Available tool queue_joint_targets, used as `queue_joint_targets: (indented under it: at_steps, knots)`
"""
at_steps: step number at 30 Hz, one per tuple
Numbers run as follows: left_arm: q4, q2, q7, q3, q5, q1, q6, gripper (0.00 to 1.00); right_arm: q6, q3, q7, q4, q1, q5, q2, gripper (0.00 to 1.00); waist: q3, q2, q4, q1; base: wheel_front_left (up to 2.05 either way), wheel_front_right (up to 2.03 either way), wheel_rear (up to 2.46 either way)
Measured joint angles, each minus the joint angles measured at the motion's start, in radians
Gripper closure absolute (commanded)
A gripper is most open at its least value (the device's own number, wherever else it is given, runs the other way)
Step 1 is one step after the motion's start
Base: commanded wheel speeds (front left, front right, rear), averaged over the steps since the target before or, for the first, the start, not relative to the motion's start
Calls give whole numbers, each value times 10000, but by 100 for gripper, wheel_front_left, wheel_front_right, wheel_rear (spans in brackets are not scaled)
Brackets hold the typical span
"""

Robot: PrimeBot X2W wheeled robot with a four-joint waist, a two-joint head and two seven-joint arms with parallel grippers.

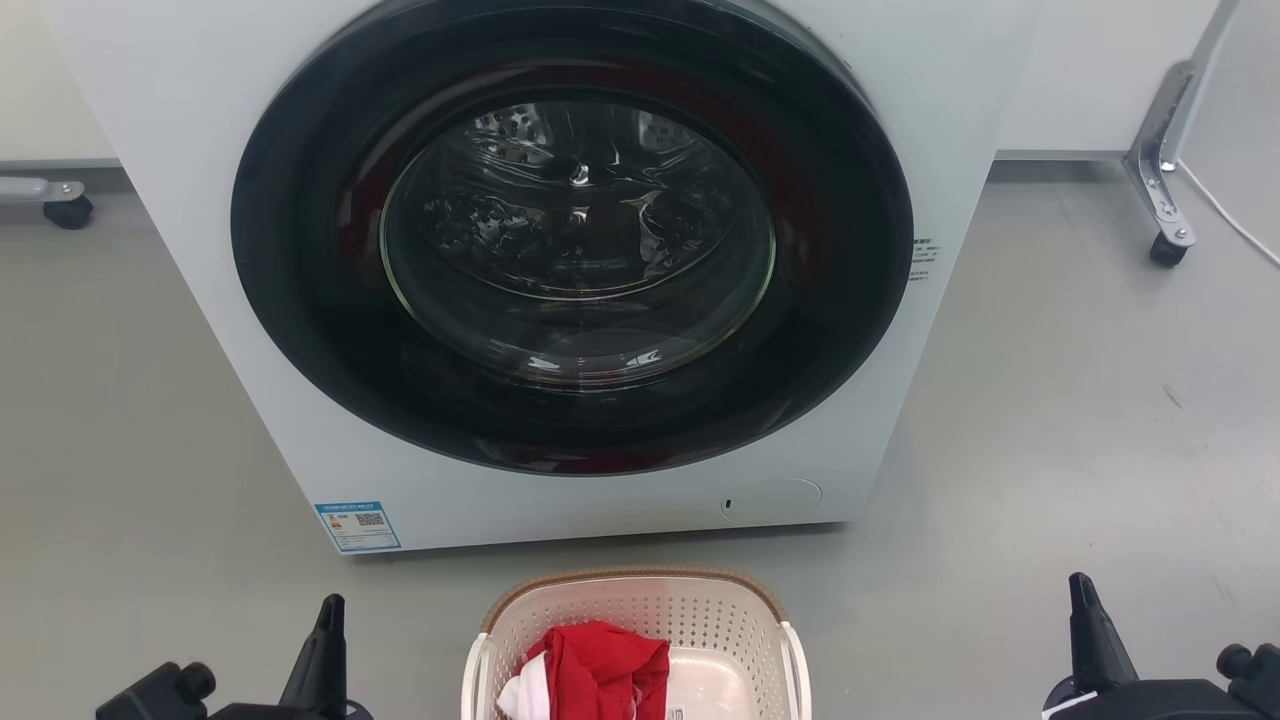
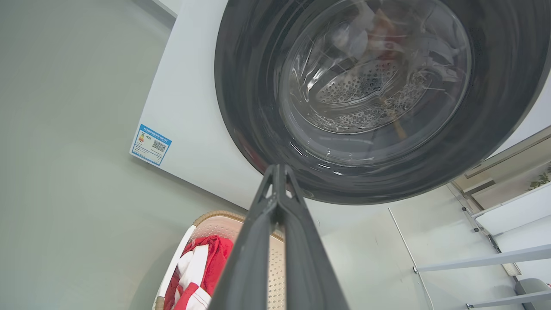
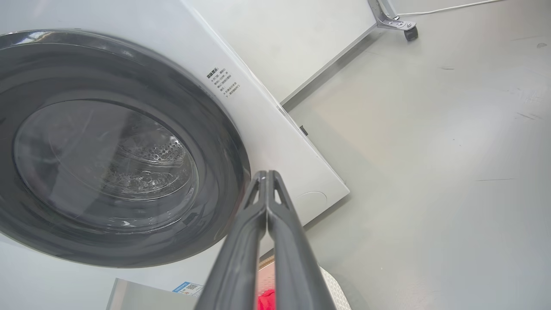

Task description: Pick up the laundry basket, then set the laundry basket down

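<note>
So the laundry basket (image 1: 640, 612) sits on the floor (image 1: 1050, 450) at bottom centre of the head view, just before the washing machine (image 1: 250, 400), red cloth (image 1: 600, 665) inside. The left gripper (image 2: 279, 168) and right gripper (image 3: 267, 174) flank it, jaws pinched together on nothing.

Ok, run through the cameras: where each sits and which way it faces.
Head view: on the head, facing forward and down at the washing machine and laundry basket; left gripper and right gripper at the bottom corners.
Left wrist view: on the left wrist, looking along the shut left gripper at the machine's door.
Right wrist view: on the right wrist, looking along the shut right gripper at the door.
Shared: all three show the machine and basket.
</note>
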Motion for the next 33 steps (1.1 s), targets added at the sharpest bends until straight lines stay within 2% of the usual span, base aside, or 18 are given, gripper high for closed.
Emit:
queue_joint_targets:
  at_steps: [33]
  knots:
    - [796, -445, 880, 1081, -4098, -613, -849, 100, 836, -1127, 1151, 713, -633, 4422, 337, 100, 10, 0, -45, 0, 0, 0, 0]
